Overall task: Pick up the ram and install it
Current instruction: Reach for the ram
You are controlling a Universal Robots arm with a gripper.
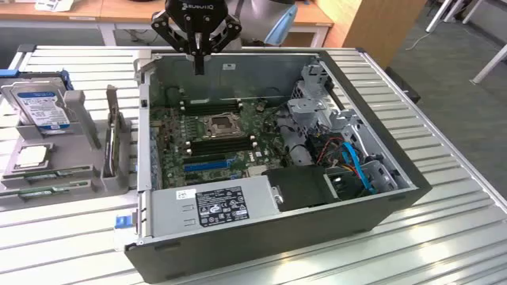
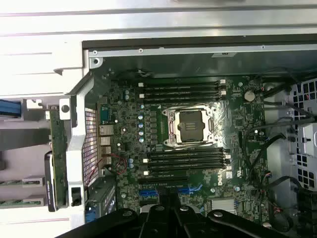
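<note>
Thin green ram (image 1: 49,174) lies flat in grey holder (image 1: 79,113)

The computer case (image 1: 380,208) is sitting open on the counter (image 1: 443,237), with the motherboard (image 1: 206,142) lying inside it and the power supply (image 1: 222,205) at its near end. The claw (image 1: 198,62) is hovering over the motherboard. The hard drive (image 1: 44,104) is resting beside the case, on the exterior view's left.

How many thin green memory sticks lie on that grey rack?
2. Both lie flat on the grey rack at the exterior view's left: the farther stick and the nearer stick. Others may be hidden.
</note>
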